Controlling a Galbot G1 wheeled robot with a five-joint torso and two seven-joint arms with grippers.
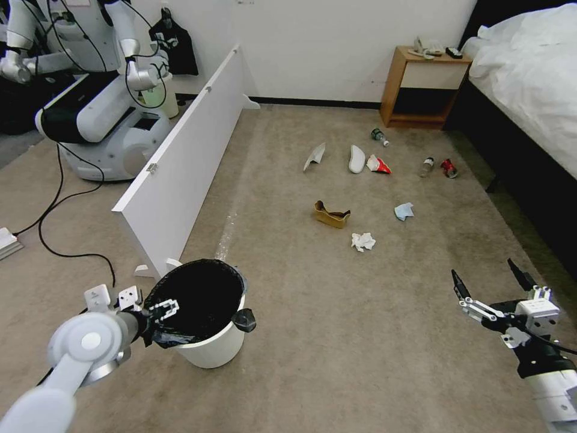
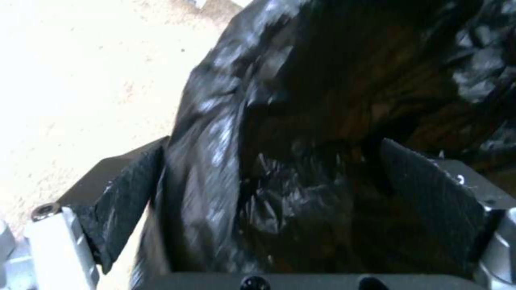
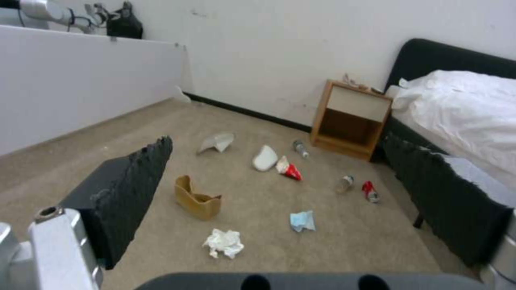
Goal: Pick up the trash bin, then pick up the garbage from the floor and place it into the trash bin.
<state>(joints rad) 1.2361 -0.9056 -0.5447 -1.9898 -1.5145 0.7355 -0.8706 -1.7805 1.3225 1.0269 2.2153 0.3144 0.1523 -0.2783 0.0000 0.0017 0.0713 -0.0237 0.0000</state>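
At floor level front-left, our left pincer (image 1: 161, 311) straddles the trash bin (image 1: 207, 313) rim, jaws spread, not yet clamped. Risk: we pinch only the loose black liner, so it slips or the bin tips. Bin is small, white, upright on the floor (image 1: 336, 337). Right pincer (image 1: 488, 278) hangs spread, empty, garbage (image 1: 362, 242) ahead.

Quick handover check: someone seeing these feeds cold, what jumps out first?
The white trash bin with its black bag stands on the carpet near left, and the left gripper straddles its rim, one finger inside the bag and one outside. Farther ahead, litter is scattered over the floor: a brown cardboard scrap, a crumpled tissue, a red can. The right gripper hovers open at near right, holding nothing.
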